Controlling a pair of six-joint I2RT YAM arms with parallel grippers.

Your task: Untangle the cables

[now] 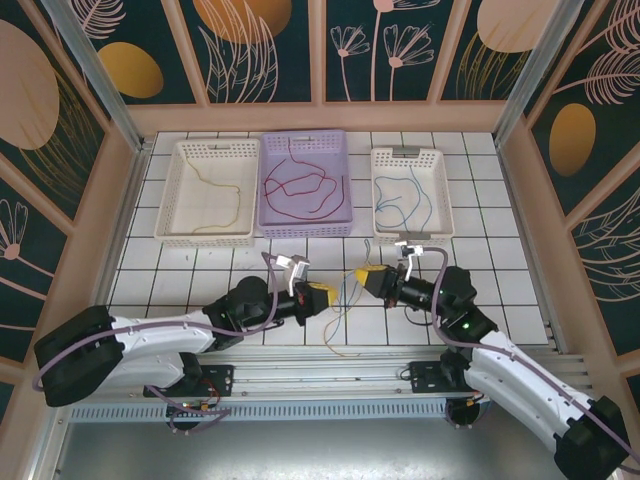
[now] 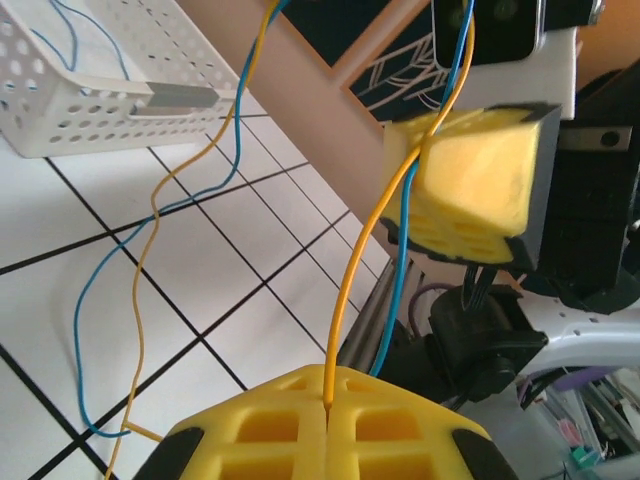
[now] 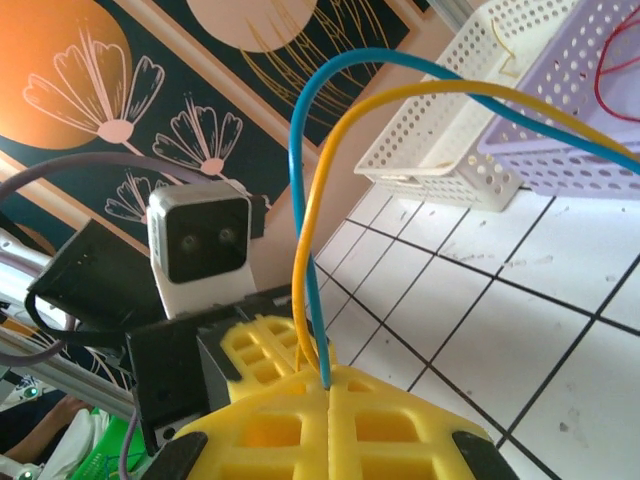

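A yellow cable (image 2: 346, 288) and a blue cable (image 2: 402, 262) hang tangled between my two grippers, well above the tiles near the table's front edge. My left gripper (image 2: 327, 408) is shut on the yellow cable, which rises straight from the seam of its yellow pads. My right gripper (image 3: 328, 388) is shut on the blue cable (image 3: 294, 170), and the yellow cable (image 3: 308, 220) runs close beside it. In the top view the left gripper (image 1: 322, 298) and right gripper (image 1: 366, 277) face each other a short way apart. Loose lengths of both cables trail on the tiles below them.
Three baskets stand in a row at the back: a white basket (image 1: 170, 190) with a yellow cable, a purple basket (image 1: 345, 170) with a red cable (image 1: 300, 185), and a white basket (image 1: 440, 195) with a blue cable. Wooden walls enclose the table.
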